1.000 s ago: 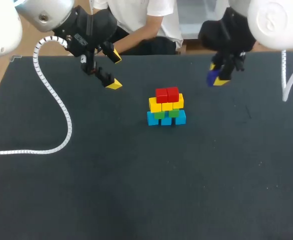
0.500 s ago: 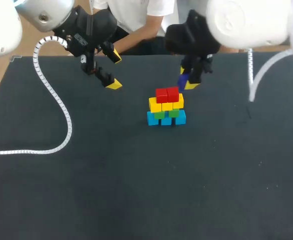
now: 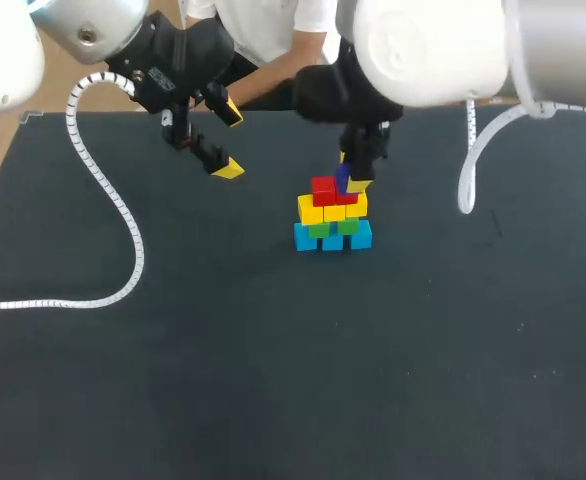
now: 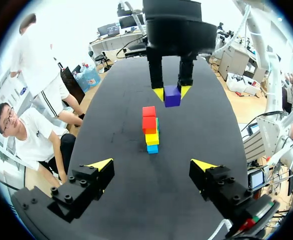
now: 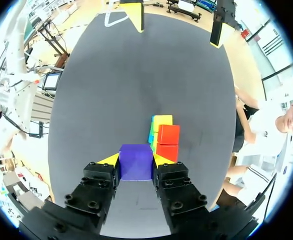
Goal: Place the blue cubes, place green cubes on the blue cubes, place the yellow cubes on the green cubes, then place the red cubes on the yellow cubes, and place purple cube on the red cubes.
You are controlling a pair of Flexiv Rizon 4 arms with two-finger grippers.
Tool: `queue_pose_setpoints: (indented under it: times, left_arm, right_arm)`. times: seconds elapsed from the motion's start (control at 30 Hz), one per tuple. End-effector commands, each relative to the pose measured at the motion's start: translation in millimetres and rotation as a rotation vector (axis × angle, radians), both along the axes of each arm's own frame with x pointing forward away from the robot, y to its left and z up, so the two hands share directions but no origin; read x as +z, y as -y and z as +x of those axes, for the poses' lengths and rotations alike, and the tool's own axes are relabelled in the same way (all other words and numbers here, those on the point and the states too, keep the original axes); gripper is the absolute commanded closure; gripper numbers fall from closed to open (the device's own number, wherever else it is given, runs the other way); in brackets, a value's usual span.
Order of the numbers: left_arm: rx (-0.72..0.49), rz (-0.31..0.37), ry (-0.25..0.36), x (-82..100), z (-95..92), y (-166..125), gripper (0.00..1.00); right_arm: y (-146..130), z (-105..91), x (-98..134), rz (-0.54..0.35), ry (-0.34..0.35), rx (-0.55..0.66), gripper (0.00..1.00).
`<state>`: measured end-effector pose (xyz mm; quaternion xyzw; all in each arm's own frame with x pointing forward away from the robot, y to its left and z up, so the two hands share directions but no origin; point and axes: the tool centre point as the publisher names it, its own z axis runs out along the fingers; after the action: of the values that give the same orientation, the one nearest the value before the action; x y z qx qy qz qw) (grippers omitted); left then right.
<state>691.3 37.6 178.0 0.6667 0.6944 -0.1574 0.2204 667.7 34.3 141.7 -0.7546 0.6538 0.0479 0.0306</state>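
Note:
A stack stands mid-table: blue cubes (image 3: 333,238) at the base, green cubes (image 3: 333,228) on them, yellow cubes (image 3: 331,210) above, red cubes (image 3: 324,188) on top. My right gripper (image 3: 349,180) is shut on a purple cube (image 3: 342,178) and holds it just above the right-hand red cube, a little off to the stack's side. The right wrist view shows the purple cube (image 5: 136,161) between both fingers, with the red cubes (image 5: 168,142) close beside it. My left gripper (image 3: 230,141) hangs open and empty at the back left, facing the stack (image 4: 150,130).
A white coiled cable (image 3: 113,210) runs from my left arm down across the table's left side. The dark tabletop (image 3: 373,360) stretches wide in front of the stack.
My right arm has swung left from the back right, carrying the purple cube to just above the red cubes. The left arm has not moved.

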Motion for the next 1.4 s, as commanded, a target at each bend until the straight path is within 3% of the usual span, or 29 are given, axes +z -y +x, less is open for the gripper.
queue_pose_setpoints:
  times: [0.03, 0.43, 1.4]
  left_arm:
    - [-0.004, -0.001, -0.002, -0.2, 1.8, -0.5, 0.0]
    - [-0.004, -0.001, -0.002, -0.2, 1.8, -0.5, 0.0]
    - [-0.004, -0.001, -0.002, -0.2, 1.8, -0.5, 0.0]
  right_arm:
    - [-2.1, 2.5, -3.6, -0.006, 0.005, -0.004, 1.0]
    - [-2.7, 12.2, -12.5, -0.05, 0.025, -0.027, 1.0]
    - [-10.5, 26.2, -22.9, -0.04, 0.051, -0.068, 1.0]
